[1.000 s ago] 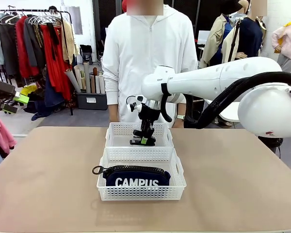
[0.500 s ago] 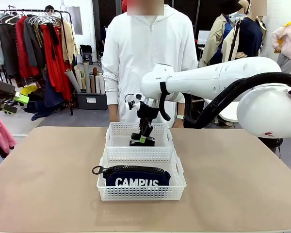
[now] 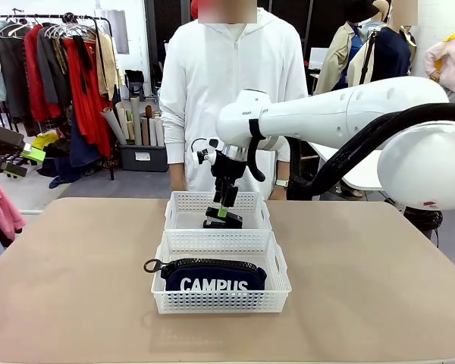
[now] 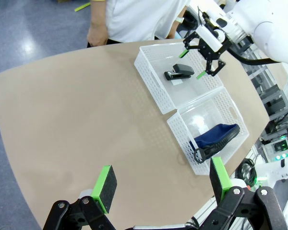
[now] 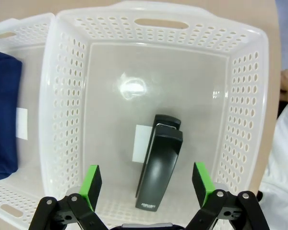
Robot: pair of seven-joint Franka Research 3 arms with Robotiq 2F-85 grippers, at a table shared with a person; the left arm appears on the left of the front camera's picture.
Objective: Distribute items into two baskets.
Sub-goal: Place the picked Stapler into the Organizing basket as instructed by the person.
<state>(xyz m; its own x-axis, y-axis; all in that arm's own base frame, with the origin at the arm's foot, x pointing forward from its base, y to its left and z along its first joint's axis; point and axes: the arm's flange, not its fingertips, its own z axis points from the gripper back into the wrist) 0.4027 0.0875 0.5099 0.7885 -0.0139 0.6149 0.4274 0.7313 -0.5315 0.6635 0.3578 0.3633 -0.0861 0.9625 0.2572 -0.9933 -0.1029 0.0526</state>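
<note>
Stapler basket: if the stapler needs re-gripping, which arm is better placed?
Right. The right gripper hangs open directly over the stapler in the far basket. The left gripper is open, off beyond the table edge.

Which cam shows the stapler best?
Right wrist view: the stapler lies flat on the far basket's bottom, seen whole from above between open fingers. Left wrist view shows it small and distant; front view has it partly behind the right gripper.

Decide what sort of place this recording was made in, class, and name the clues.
Probably a robot lab or test room dressed like a clothing shop: a tan table with white baskets, a garment rack of hanging clothes behind, and a white robot arm.
</note>
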